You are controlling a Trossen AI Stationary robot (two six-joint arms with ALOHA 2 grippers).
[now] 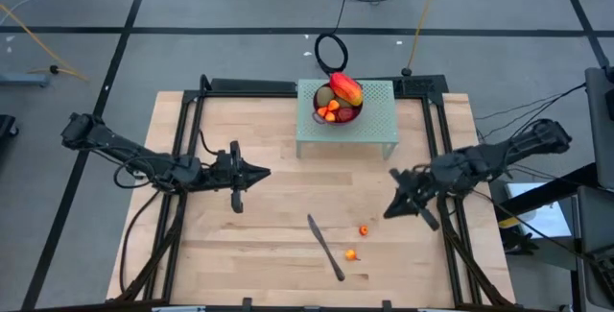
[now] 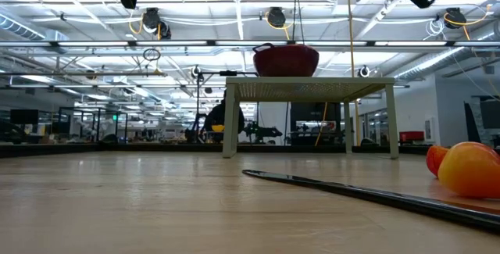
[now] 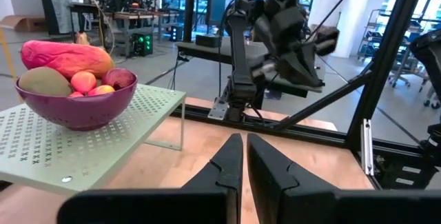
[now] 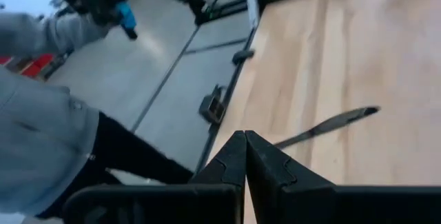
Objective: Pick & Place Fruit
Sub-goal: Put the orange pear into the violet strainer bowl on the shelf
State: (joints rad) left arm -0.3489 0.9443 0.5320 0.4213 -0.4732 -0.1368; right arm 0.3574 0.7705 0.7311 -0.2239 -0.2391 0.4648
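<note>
A purple bowl (image 1: 338,108) stands on a pale green perforated stand (image 1: 376,125) at the table's far middle. In it lie a red-yellow mango (image 3: 65,57), a brownish-green kiwi (image 3: 45,81), a dark red fruit (image 3: 118,78) and small orange-red ones (image 3: 84,81). Two tiny orange-red fruits (image 1: 364,229) (image 1: 351,253) rest on the bare table near the knife; they show large in the low view (image 2: 469,168). My left gripper (image 1: 266,171) hovers shut, left of centre, pointing right. My right gripper (image 1: 389,213) hovers shut, right of centre, slanting toward the near edge.
A long dark-handled knife (image 1: 326,247) lies flat on the table, just left of the two loose fruits. A black frame (image 1: 436,139) runs along the table's sides. In the right wrist view a person in a grey sleeve (image 4: 34,114) stands beyond the table's edge.
</note>
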